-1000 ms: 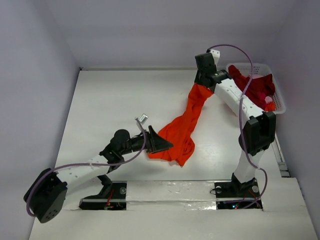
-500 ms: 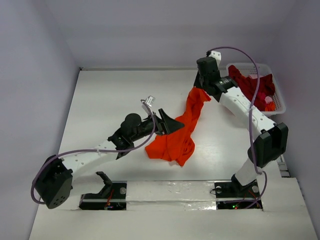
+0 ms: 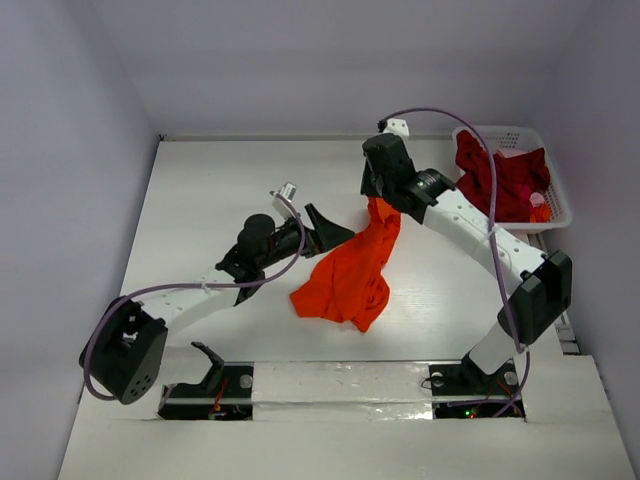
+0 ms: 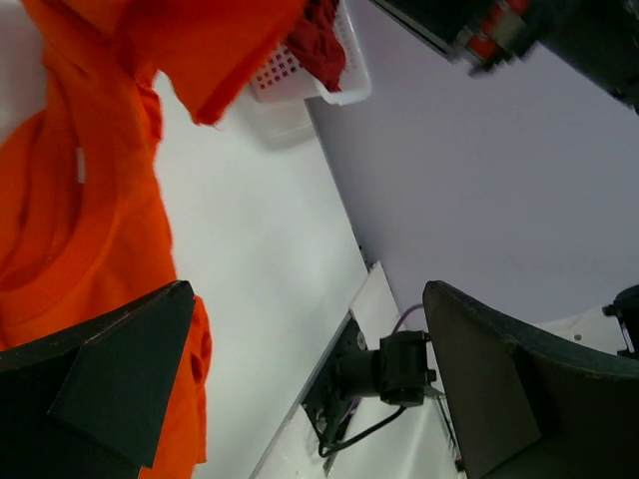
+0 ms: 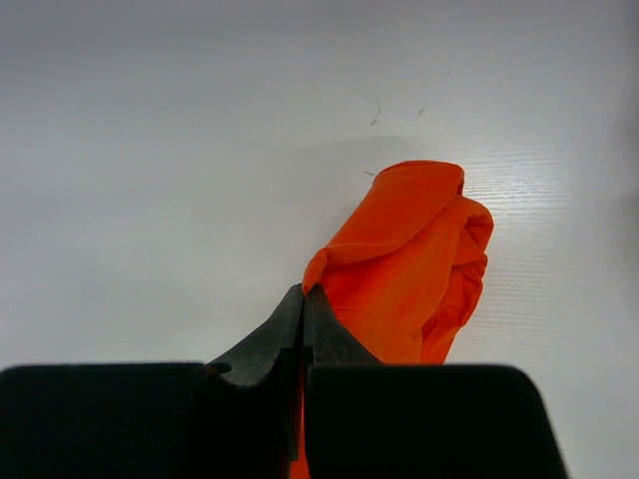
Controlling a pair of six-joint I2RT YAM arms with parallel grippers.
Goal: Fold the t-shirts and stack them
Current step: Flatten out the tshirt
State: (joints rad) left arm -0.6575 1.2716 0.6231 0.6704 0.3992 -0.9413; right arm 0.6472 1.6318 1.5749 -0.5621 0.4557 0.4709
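Orange t-shirt [image 3: 347, 280]: it hangs from one pinched point. Its upper part is drawn up into a twisted rope, and its lower part lies bunched on the table [image 3: 210, 190] near the middle, between the two arms.
Crimson t-shirt [image 3: 505, 175]: it lies heaped in the white basket [image 3: 562, 212] at the far right, with cloth spilling over the rim. Nothing is touching it.
Right gripper [image 5: 305, 292]: it is clamped tight on a small fold of the orange cloth, and the fingertips meet around it.
Left gripper [image 3: 330, 225]: it is spread as wide as it goes and carries nothing. It sits just beside the hanging cloth on its left. The wrist view shows orange cloth beyond the fingers but none between them.
Feel of the cloth: expect it to be light, limp and shapeless. It drapes and ropes from a single hold and won't open flat by itself.
Slip risk: this looks low for plain knit, but a bite this thin could pull free if you tug sideways.
Where to grip: go for an edge, not the bunched middle. The left wrist view shows the neck opening with a small label, so a shoulder or the hem near it is your best second hold.
Why two holds: taking two points on one edge, held apart, should let the shirt hang open so you can lay it flat.
Caution: keep the wide jaws off stacked layers, or you'll pick up two folds at once.
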